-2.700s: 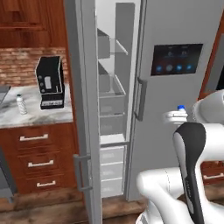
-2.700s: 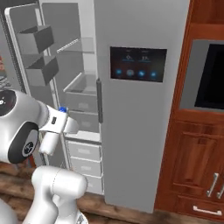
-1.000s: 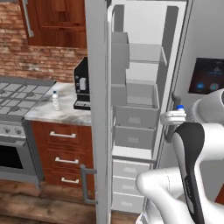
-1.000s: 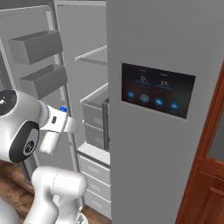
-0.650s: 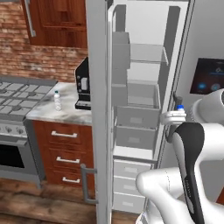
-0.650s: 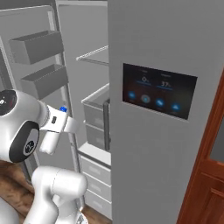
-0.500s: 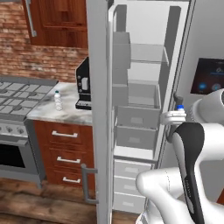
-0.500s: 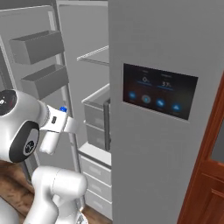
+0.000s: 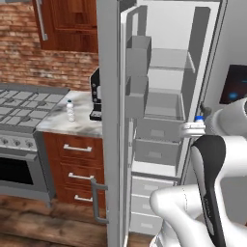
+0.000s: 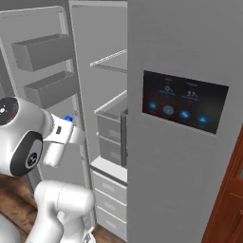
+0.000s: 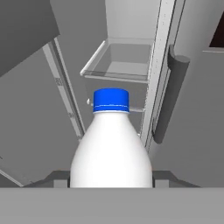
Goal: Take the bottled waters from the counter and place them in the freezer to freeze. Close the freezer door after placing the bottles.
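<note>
Gripper (image 11: 111,186) clenched on a bottled water (image 11: 111,144), blue cap at 12 o'clock toward the open freezer (image 9: 166,103). Freezer door (image 9: 112,120) stands wide. Second bottle (image 9: 70,110) on counter (image 9: 58,124), at 9 o'clock in left base view.

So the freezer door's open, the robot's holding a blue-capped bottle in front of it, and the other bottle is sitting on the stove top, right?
Not quite: the other bottle stands on the marble counter beside the stove, not on it, as the left base view shows. The rest holds: the freezer door is open and the gripper holds a blue-capped bottle before the freezer.
</note>
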